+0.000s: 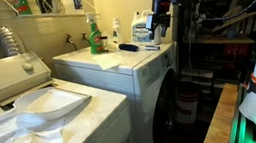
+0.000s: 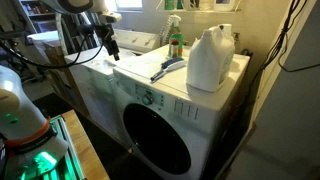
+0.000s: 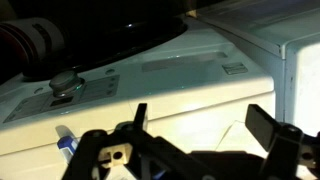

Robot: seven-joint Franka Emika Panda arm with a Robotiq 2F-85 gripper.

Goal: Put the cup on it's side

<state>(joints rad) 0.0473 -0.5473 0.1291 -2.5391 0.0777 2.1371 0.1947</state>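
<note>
I cannot make out a small cup with certainty in any view. The nearest match is a whitish container with pale blue markings (image 1: 140, 29) at the far end of the dryer top. In an exterior view it shows as a big white jug with a handle and cap (image 2: 210, 58), standing upright. My gripper (image 1: 158, 22) hangs off the dryer's front corner, apart from everything on it, and also shows in an exterior view (image 2: 110, 45). In the wrist view its fingers (image 3: 205, 125) are spread with nothing between them.
On the white dryer top (image 1: 117, 65) stand a green spray bottle (image 1: 94, 36) and a slim white bottle (image 1: 116, 30). A brush with a blue handle (image 2: 168, 68) lies near the jug. A washer (image 1: 33, 115) stands beside the dryer. Cables and a rack fill the space behind the arm.
</note>
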